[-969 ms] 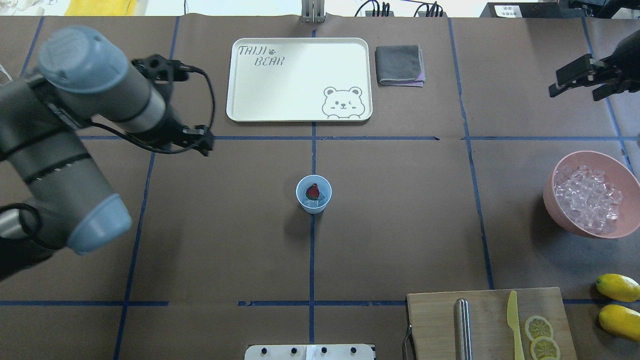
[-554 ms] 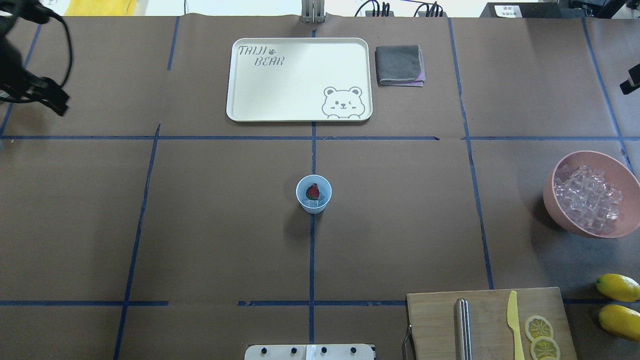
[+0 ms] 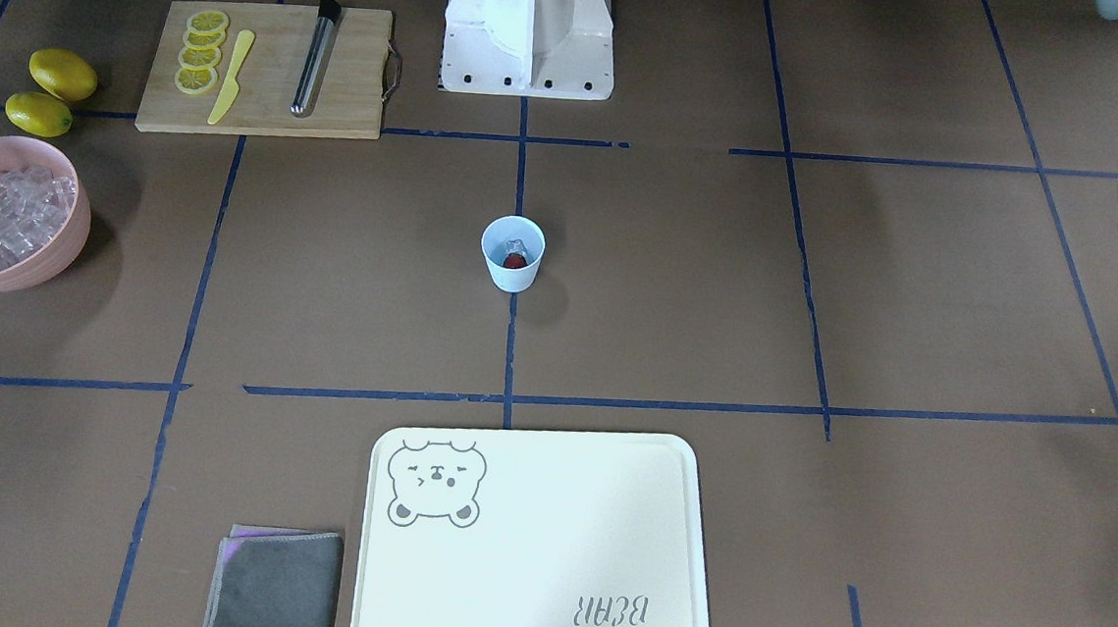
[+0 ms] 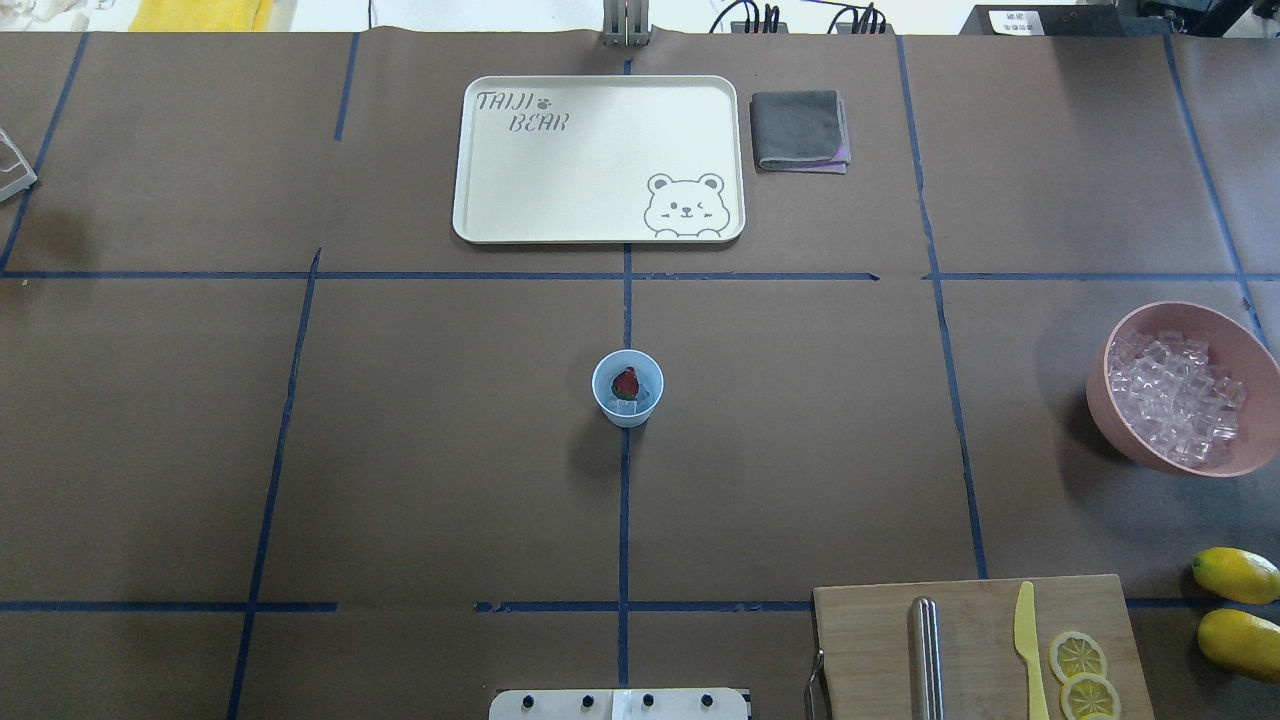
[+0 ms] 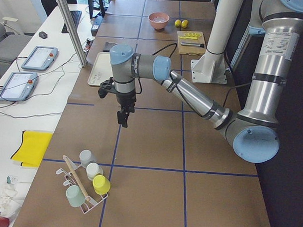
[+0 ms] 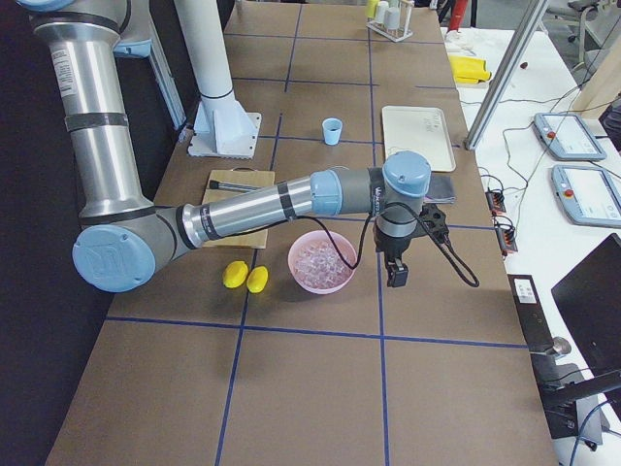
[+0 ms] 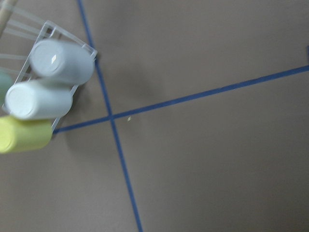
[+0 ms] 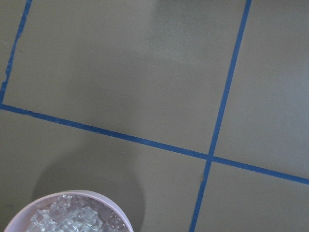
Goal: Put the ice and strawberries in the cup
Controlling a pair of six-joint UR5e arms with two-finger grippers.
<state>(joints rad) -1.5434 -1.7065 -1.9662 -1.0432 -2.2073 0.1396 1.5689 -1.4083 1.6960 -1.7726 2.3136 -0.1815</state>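
Observation:
The pale-blue cup (image 4: 632, 420) stands upright at the table's middle; it also shows in the front view (image 3: 510, 279) and the right view (image 6: 333, 130). Inside it lie a dark-red strawberry (image 4: 625, 381) and a clear ice cube (image 4: 630, 405). More ice (image 4: 1175, 395) fills the pink bowl (image 4: 1110, 425) at the right. My left gripper (image 5: 122, 117) hangs far to the left over bare table, near a cup rack. My right gripper (image 6: 396, 275) hangs just beyond the pink bowl (image 6: 310, 282). Both grippers are open.
A cream bear tray (image 4: 480, 225) and a folded grey cloth (image 4: 800, 130) lie at the back. A cutting board (image 4: 870, 650) holds a metal rod, a yellow knife and lemon slices. Two lemons (image 4: 1235, 575) lie at its right. A rack of cups (image 5: 84, 186) stands at the far left end.
Both arms have left the overhead view, the left arm going out to the left and the right arm to the right. The cup and its contents have not moved.

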